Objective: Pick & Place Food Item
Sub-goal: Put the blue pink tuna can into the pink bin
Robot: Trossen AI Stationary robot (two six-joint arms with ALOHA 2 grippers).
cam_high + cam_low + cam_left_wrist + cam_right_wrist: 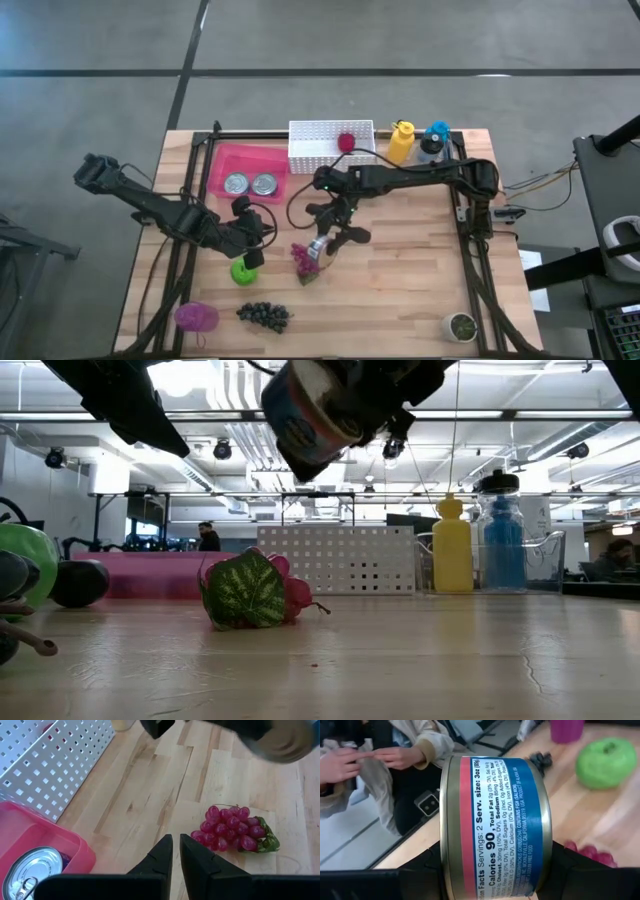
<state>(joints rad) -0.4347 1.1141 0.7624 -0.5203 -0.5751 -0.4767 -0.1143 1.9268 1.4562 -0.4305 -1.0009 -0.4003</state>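
A blue-and-red labelled food can (pixel 495 825) hangs above the middle of the table, with my right gripper (pixel 325 240) shut on it; the low view shows the can (pixel 315 415) high over the wood. Under it, on the table, lie red grapes with a green leaf (pixel 305 260), which also show in the low view (pixel 250 590). My left gripper (pixel 175 855) is shut and empty, above the table near a green apple (pixel 243 270). A pink bin (pixel 245 170) at the far left holds two cans. My right gripper pinches the can between its two fingers (pixel 427 867), one on each flat end (pixel 446 860). The fingers slant downward from the table's far right side. The can is lifted clear of the table, lying on its side and tilted, with its label wall showing.
A white perforated basket (pixel 330 145), a yellow bottle (pixel 400 140) and a blue bottle (pixel 437 135) stand along the far edge. Dark grapes (pixel 263 315) and a purple item (pixel 195 317) lie near the front left, a small bowl (pixel 461 326) at the front right. A person's hands (pixel 370 757) show beyond the table.
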